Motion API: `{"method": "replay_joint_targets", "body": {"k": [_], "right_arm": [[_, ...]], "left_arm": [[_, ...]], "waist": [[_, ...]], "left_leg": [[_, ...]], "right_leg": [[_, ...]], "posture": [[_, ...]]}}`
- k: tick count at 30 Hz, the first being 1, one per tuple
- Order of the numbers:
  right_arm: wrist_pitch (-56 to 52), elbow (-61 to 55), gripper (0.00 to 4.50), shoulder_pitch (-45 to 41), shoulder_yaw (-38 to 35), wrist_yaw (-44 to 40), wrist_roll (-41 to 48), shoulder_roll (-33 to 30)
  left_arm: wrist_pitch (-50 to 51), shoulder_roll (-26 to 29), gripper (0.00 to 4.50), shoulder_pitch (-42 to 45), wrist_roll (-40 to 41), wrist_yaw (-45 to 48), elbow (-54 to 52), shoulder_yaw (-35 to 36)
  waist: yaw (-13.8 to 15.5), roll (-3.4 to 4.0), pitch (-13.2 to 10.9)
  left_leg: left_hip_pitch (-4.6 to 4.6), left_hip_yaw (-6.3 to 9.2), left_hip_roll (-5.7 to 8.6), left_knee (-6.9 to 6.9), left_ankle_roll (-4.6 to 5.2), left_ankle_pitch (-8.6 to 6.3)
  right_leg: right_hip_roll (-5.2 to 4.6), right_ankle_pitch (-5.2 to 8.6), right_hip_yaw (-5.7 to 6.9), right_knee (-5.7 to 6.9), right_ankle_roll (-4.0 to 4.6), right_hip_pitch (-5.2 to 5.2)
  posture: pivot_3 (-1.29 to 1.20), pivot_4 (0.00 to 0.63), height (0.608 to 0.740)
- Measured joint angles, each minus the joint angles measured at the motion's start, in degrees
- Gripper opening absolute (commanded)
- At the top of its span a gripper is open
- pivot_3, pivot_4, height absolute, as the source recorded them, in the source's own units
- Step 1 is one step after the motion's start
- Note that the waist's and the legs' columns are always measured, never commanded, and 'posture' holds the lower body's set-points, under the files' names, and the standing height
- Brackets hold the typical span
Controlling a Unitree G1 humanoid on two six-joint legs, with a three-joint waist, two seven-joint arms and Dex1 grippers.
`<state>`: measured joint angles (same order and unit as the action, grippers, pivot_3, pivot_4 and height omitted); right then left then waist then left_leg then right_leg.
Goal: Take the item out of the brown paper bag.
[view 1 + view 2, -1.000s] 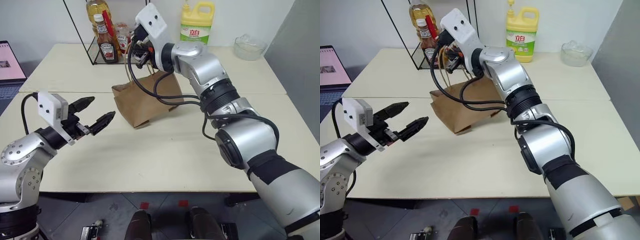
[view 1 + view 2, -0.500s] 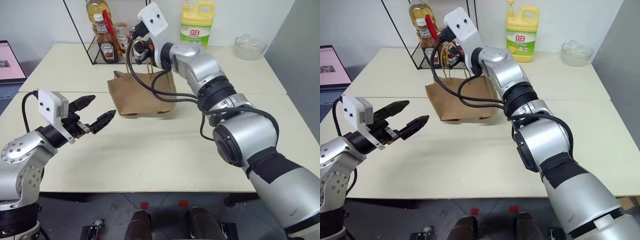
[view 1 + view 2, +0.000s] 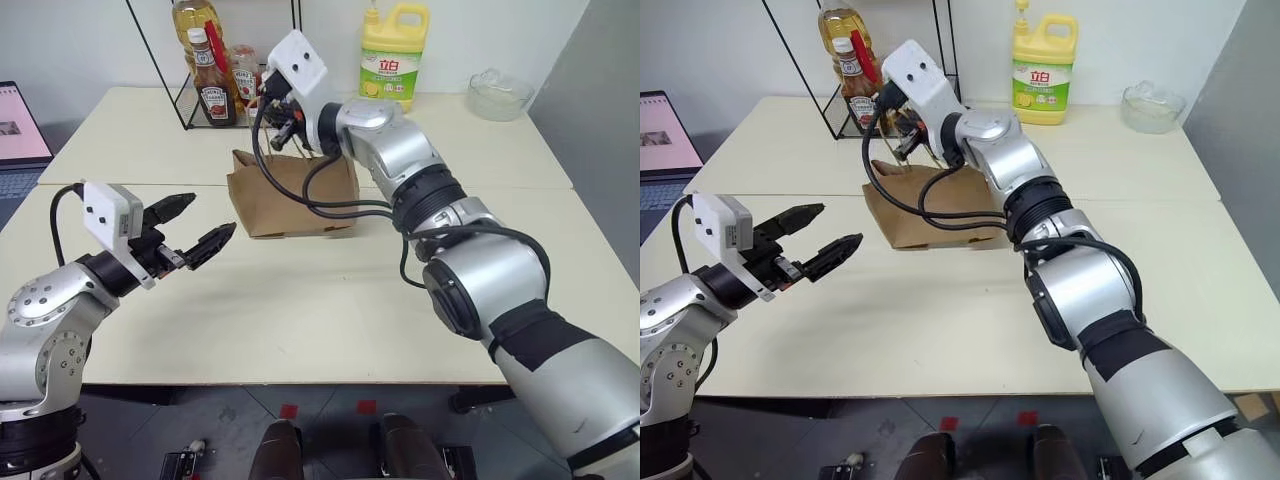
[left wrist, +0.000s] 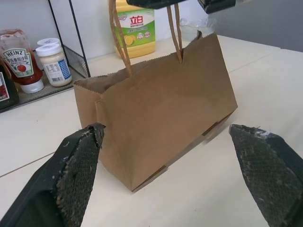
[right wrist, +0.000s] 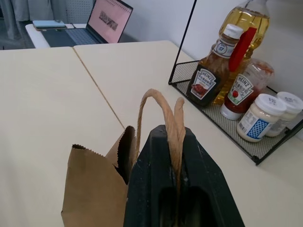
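Note:
The brown paper bag (image 3: 290, 195) stands upright on the table, creased, with its mouth up. My right gripper (image 3: 287, 128) hangs just above the mouth, shut on the bag's two tan cord handles (image 5: 163, 111), which run up into its closed black fingers (image 5: 151, 189). My left gripper (image 3: 207, 220) hovers open to the left of the bag, a short gap away and pointing at its side; in the left wrist view the bag (image 4: 161, 109) sits between its spread fingers (image 4: 80, 165). The item is hidden from view.
A black wire rack (image 3: 190, 110) with ketchup, jars and an oil bottle stands behind the bag. A yellow detergent bottle (image 3: 393, 50) and a glass bowl (image 3: 497, 93) are at the back right. A laptop (image 3: 20, 130) sits at the far left.
The bag hung tilted with one end raised; it now rests flat and upright on the table. My right gripper has come down slightly with the handles. The left gripper has stayed still.

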<state>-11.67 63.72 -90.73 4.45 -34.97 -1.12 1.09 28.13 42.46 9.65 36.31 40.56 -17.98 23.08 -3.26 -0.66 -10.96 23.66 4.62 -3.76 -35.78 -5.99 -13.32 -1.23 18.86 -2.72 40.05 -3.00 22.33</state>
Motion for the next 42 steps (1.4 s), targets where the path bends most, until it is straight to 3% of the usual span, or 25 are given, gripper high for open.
{"method": "replay_joint_targets", "body": {"k": [10, 11, 14, 24, 33, 42], "right_arm": [[-0.77, -3.33, 0.04, 4.36, 1.47, -2.09, -1.41, -3.53], [-1.11, -3.92, 0.22, 4.71, 1.62, -2.32, -1.77, -3.67], [-1.74, -5.81, 1.00, 5.17, 1.96, -2.66, -2.12, -4.11], [-3.89, -9.12, 4.48, 7.11, 2.40, -4.33, -2.19, -5.67], [-8.32, -20.51, 4.48, 13.67, 3.37, -9.16, -1.79, -9.08], [-24.55, -52.05, 4.48, 28.75, 3.35, -16.46, 5.39, -19.11]], "left_arm": [[0.22, -0.18, 4.50, 0.16, 0.00, 0.04, -0.43, -1.01], [0.22, -0.18, 4.50, 0.19, 0.00, 0.08, -0.43, -1.39], [0.22, -0.18, 4.50, 0.49, 0.00, 0.23, -0.42, -1.58], [0.21, -0.18, 4.50, 0.74, 0.53, 0.31, -0.73, -1.29], [0.27, -0.67, 4.50, -0.20, 1.96, -1.04, -2.35, -0.45], [1.70, -0.84, 4.50, 2.91, 2.11, -2.53, -2.20, -1.13]], "waist": [[-0.01, -0.03, 0.02], [-0.01, -0.03, 0.02], [0.00, -0.04, 0.02], [-0.01, -0.04, 0.02], [0.06, -0.05, 0.03], [0.24, -0.06, 0.03]], "left_leg": [[-0.01, 0.00, 0.00, -0.02, 0.00, 0.00], [-0.01, 0.00, 0.00, -0.02, 0.00, 0.00], [-0.01, 0.00, 0.00, -0.02, -0.01, 0.01], [-0.01, 0.00, 0.00, -0.05, -0.01, 0.00], [0.00, 0.01, 0.01, -0.09, 0.00, 0.00], [0.03, 0.04, 0.01, -0.15, 0.01, 0.00]], "right_leg": [[0.00, 0.00, 0.00, 0.03, 0.00, -0.01], [0.00, 0.00, -0.01, 0.03, 0.00, -0.01], [0.00, 0.00, 0.00, 0.03, 0.00, -0.01], [0.00, 0.00, 0.00, 0.04, 0.00, -0.01], [-0.01, 0.00, 0.01, 0.05, 0.00, -0.03], [-0.01, 0.00, 0.04, 0.05, 0.00, -0.06]], "posture": [[0.00, 0.150, 0.740], [0.00, 0.150, 0.740], [0.00, 0.150, 0.740], [0.00, 0.150, 0.740], [0.00, 0.150, 0.740], [0.00, 0.150, 0.740]]}}
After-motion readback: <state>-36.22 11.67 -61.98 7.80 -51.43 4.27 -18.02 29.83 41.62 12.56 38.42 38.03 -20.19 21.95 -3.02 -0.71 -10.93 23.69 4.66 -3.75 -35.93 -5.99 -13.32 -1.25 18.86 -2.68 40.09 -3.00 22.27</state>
